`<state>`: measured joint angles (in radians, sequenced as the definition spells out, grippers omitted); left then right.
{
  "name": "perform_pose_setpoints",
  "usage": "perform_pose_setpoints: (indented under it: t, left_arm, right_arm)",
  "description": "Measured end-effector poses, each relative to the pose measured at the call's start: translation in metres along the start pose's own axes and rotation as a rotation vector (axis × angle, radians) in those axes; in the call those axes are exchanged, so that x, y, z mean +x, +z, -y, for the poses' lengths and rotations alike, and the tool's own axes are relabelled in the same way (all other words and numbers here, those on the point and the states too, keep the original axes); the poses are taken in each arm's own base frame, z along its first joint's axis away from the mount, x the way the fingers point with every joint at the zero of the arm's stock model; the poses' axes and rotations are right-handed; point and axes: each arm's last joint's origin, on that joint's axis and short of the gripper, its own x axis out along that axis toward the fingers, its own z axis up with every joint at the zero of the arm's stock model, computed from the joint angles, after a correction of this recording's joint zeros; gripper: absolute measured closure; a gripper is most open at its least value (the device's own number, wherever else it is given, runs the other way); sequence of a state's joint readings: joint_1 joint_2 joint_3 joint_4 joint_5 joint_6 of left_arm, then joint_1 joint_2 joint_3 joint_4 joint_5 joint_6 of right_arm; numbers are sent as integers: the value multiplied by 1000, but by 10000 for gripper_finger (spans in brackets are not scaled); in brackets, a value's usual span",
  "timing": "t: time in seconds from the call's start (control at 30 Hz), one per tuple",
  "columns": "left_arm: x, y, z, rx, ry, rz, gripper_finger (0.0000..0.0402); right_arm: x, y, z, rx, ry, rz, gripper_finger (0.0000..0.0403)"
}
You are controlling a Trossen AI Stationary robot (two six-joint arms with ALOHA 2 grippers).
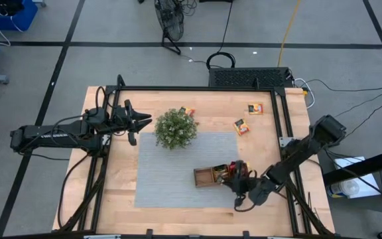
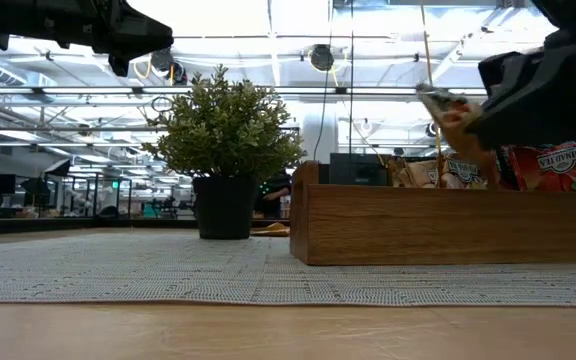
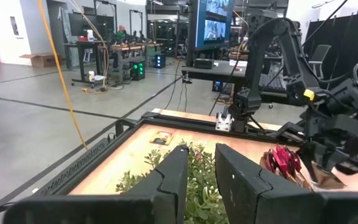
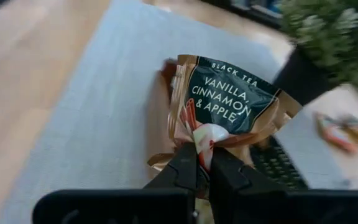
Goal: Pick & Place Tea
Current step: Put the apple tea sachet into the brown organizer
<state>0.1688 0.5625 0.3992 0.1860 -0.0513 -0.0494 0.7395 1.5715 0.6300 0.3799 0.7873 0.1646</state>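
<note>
Right gripper (image 4: 202,163) is clamped on one tea sachet (image 4: 229,102) by its bottom edge, label reads "vanilla, cinnamon & apple". It hangs over the middle of the wooden tray (image 1: 207,176), which sits on the grey mat (image 1: 158,172) toward the tabletop's right-front area. The tray's right end already holds several sachets, red ones visible in the low view (image 2: 553,165).

Left gripper (image 1: 142,122) idles near the plant (image 1: 176,127) at the mat's far-left corner, fingers (image 3: 169,180) narrowly parted, nothing in them.

Loose sachets still out: two (image 1: 242,126) and (image 1: 255,108) toward the far-right part of the tabletop, one more (image 1: 188,111) just beyond the plant.

Judgement: step in hand is the drop into the tray. To do it well:
- line the sachet up over the filled compartment, not over a divider or the rim
- lower until the free edge is inside the walls before opening; the sachet is light and floppy, a high release could flutter out
- open fully, lift straight up so the fingers don't drag neighbours out
- pinch is only on the edge, so avoid fast swings

Risk: catching the tray wall and shoving the tray along the mat.
</note>
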Motion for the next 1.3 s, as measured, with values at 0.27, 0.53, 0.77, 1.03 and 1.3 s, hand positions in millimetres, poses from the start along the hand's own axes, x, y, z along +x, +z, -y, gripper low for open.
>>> perform_pose_setpoints:
  t: [0.27, 0.53, 0.77, 1.03, 1.3]
  left_arm:
    - [0, 0, 0, 0, 0, 0, 314]
    - [0, 0, 0, 0, 0, 0, 314]
    - [0, 0, 0, 0, 0, 0, 314]
    - [0, 0, 0, 0, 0, 0, 314]
    - [0, 0, 0, 0, 0, 0, 314]
  right_arm:
    - [8, -11, -3, -89, -111, -16, 394]
    - [13, -16, -6, -225, -108, -30, 394]
    - [13, -16, -6, -245, -107, -31, 378]
    - [14, -15, -6, -258, -112, -27, 383]
    - [14, -15, -5, -265, -115, -29, 381]
